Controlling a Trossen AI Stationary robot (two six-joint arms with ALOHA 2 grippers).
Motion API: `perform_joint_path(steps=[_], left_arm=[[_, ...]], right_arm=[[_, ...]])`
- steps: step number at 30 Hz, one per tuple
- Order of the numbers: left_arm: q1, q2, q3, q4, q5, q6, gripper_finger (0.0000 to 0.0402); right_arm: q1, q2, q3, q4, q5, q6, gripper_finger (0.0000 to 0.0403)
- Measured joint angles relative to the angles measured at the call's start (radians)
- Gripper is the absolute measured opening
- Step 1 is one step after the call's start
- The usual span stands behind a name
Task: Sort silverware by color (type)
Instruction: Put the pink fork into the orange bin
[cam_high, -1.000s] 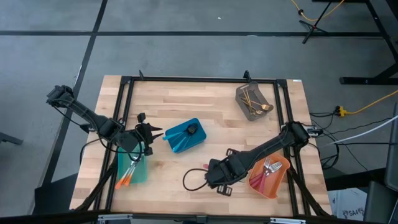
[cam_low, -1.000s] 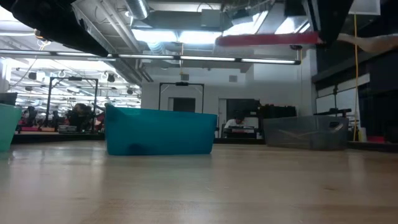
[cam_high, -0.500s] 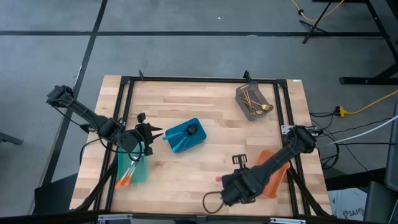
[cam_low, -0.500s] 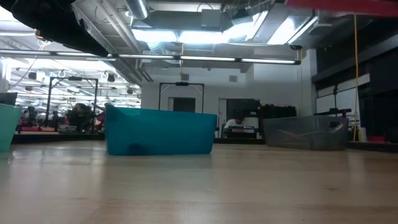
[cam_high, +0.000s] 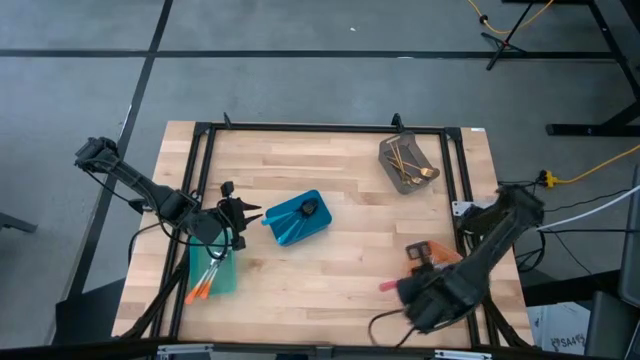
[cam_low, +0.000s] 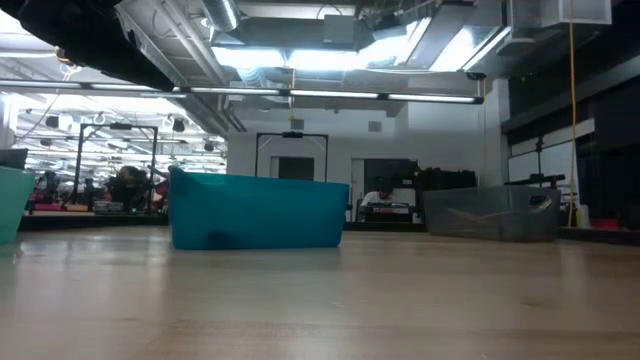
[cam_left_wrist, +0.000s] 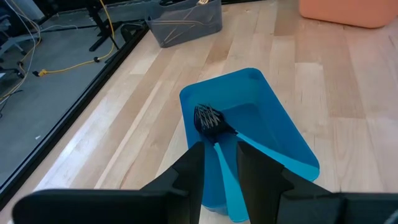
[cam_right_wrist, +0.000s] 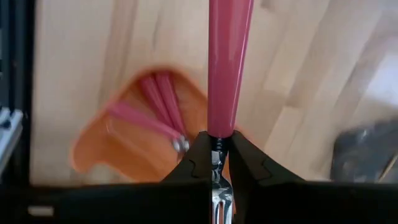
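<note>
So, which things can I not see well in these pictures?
- Orange bin, high view: mostly covered by the right arm; its contents show only in the right wrist view.
- Teal bin, high view: partly under the left claw.
- Right claw: it is shut on the pink-handled fork, but the head is cut off at the picture's edge.
- Gold utensils in the grey bin: too small to count.

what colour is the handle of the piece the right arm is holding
Pink handle, best seen in the right wrist view.
</note>
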Motion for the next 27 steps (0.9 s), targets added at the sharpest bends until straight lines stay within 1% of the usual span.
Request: perform_joint_path(steps=[4, 7, 10, 13, 17, 22, 27], left_arm=[[0.0, 0.0, 0.0, -0.003, 0.0, 0.0, 0.0085], [0.0, 0.0, 0.0, -0.007, 0.0, 0.0, 0.0085], [0.0, 0.0, 0.0, -0.007, 0.0, 0.0, 0.0085], [0.0, 0.0, 0.0, -0.007, 0.0, 0.0, 0.0085], [0.0, 0.0, 0.0, -0.007, 0.0, 0.0, 0.0085], [0.0, 0.0, 0.0, -0.007, 0.0, 0.0, 0.0085], [0.0, 0.0, 0.0, -0.007, 0.0, 0.0, 0.0085]], right_arm=[[0.038, -0.154, -0.171, 0.041, -0.001, 0.098, 0.0015], [0.061, -0.289, -0.325, 0.172, 0.0, 0.143, 0.0014], [0.073, -0.405, -0.471, 0.321, -0.013, 0.141, 0.0014], [0.073, -0.49, -0.579, 0.415, -0.014, 0.12, 0.0014], [0.072, -0.543, -0.691, 0.492, -0.033, 0.07, 0.0014], [0.072, -0.546, -0.793, 0.545, -0.096, 0.017, 0.0014], [0.072, -0.546, -0.868, 0.633, -0.104, -0.049, 0.0014]])
